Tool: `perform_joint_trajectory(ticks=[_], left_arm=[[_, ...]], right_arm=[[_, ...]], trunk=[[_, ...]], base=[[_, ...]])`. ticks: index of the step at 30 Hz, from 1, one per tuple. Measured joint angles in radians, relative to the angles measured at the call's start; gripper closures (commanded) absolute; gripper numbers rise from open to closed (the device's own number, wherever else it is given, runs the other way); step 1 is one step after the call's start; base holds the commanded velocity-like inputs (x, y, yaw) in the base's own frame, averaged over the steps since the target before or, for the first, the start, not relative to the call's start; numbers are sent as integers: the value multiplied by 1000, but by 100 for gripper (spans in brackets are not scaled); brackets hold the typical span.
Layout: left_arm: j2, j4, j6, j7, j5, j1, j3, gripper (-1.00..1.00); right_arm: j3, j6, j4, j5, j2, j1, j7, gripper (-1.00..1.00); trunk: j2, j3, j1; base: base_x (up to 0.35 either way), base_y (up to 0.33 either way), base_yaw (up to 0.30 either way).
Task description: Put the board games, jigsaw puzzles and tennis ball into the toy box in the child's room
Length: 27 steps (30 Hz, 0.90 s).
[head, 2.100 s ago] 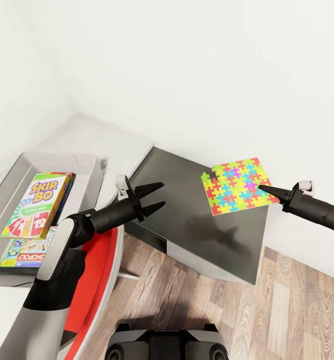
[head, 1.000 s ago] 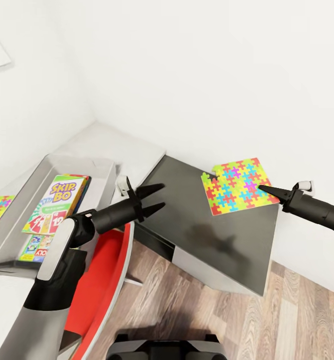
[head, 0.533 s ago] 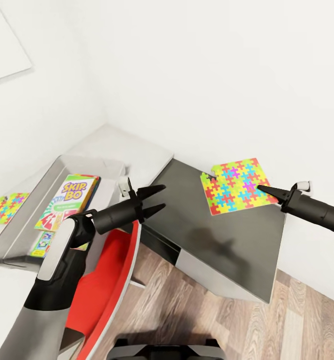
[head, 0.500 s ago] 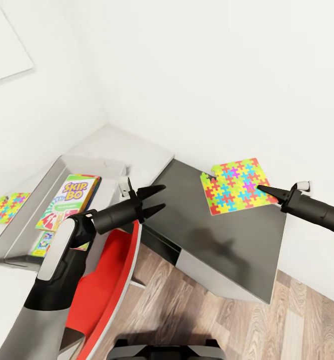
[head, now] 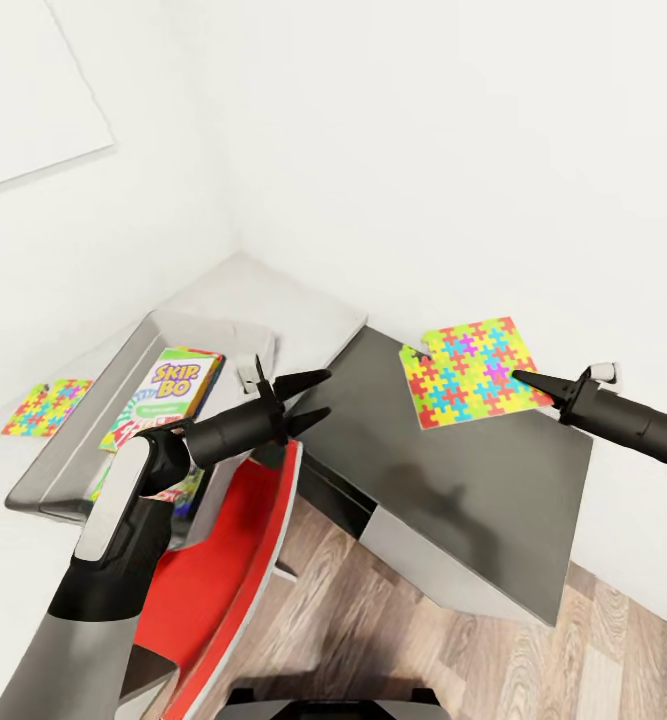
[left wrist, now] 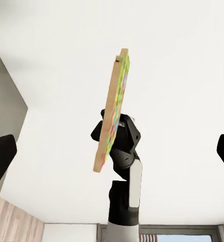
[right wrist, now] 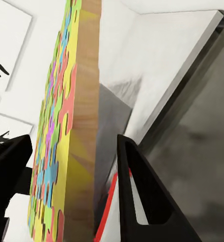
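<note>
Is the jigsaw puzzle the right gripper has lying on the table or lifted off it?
Lifted. The right gripper pinches one edge of the jigsaw puzzle, which hangs above the dark table, casting a separate shadow.

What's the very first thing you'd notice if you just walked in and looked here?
Probably the bright jigsaw puzzle that the right hand pinches in the air above the dark grey table section. After that, the Skip-Bo box lying inside the pale grey toy box, with a second jigsaw flat on the pale tabletop beyond the box. The left hand hovers open over the red chair.
</note>
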Motion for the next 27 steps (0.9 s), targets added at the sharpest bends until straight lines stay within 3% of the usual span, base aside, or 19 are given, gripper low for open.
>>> perform_joint_trajectory(ticks=[8,13,19,27], left_arm=[[2,-1,0,-2,0,0,2,-100],[5,-1,1,-11,0,1,12,-100],[19,-1,5,-20,1,12,68,-100],[35,-1,9,-24,2,23,110,-100]], right_arm=[[6,0,23,-3,2,-18,-105,100],[8,1,31,-8,2,-24,-129,100],[9,1,41,-12,-6,-43,-147,100],[13,1,52,-11,-13,-102,-153,100]], trunk=[[0,12,0],[0,20,0],[0,29,0],[0,40,0]], base=[[0,0,151],[0,0,163],[0,0,179],[0,0,192]])
